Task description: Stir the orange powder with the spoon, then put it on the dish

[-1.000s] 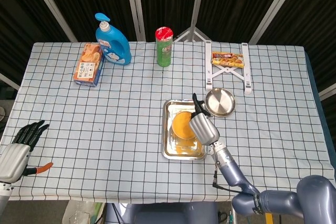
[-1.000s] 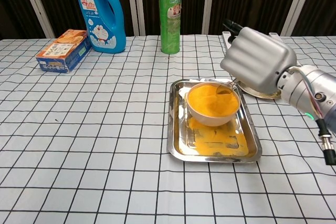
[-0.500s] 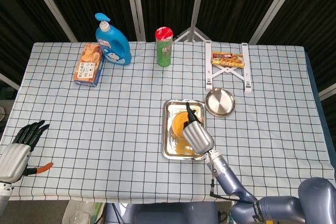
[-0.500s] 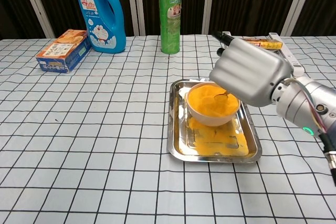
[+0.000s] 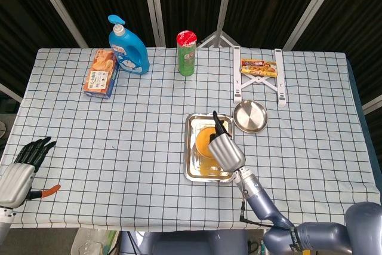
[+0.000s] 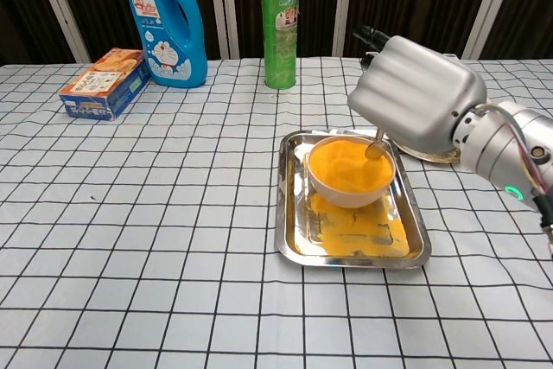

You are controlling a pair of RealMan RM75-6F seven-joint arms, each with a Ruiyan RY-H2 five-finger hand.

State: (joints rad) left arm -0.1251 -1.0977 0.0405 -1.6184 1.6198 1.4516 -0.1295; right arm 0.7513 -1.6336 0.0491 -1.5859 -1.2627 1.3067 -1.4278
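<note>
A white bowl (image 6: 349,181) full of orange powder (image 6: 343,165) stands in a steel tray (image 6: 294,241), where more powder is spilled. My right hand (image 6: 419,95) hovers over the bowl's right side and holds a small metal spoon (image 6: 376,148), whose tip sits at the powder's right edge. In the head view the right hand (image 5: 225,149) covers part of the bowl (image 5: 203,140) and the spoon is hidden. A round steel dish (image 5: 250,116) sits just right of the tray. My left hand (image 5: 21,168) hovers at the table's near left edge, fingers spread, holding nothing.
A blue detergent bottle (image 6: 167,22), a green crisp can (image 6: 280,31) and a snack box (image 6: 104,83) stand along the back. A white stand with a snack packet (image 5: 259,67) lies behind the dish. The left hand's thumb has an orange tip.
My right hand moved the spoon a little at the bowl's right side. The spoon tip now sits at the powder's right edge. The left hand stayed still.
</note>
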